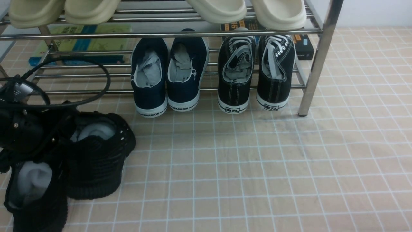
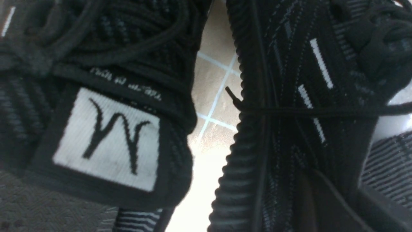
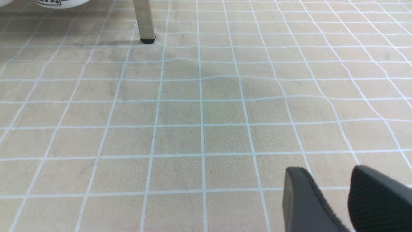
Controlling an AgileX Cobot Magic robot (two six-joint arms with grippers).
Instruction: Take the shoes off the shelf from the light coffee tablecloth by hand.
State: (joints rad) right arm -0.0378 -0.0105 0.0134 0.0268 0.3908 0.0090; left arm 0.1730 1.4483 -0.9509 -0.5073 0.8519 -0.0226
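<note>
One black knit shoe lies on the light coffee tablecloth (image 1: 257,167) and the other is held tilted up off it at the near left, in front of the chrome shelf (image 1: 317,64). One shoe (image 1: 96,161) is farther, and the other shoe (image 1: 35,199) is nearer. Both hold grey paper. My left arm (image 1: 19,129) hangs over them and hides its gripper in the front view. In the left wrist view both shoes fill the frame. The left gripper (image 2: 347,183) holds the collar of one shoe (image 2: 289,96), its ribbed pad (image 2: 386,167) inside. The right gripper (image 3: 334,183) is open and empty over bare cloth.
On the shelf's lower tier stand a navy Warrior pair (image 1: 167,74) and a black canvas pair (image 1: 254,71). Cream slippers (image 1: 219,9) sit on the upper tier. Books (image 1: 80,45) lie beneath. A shelf leg (image 3: 144,19) stands ahead of the right gripper.
</note>
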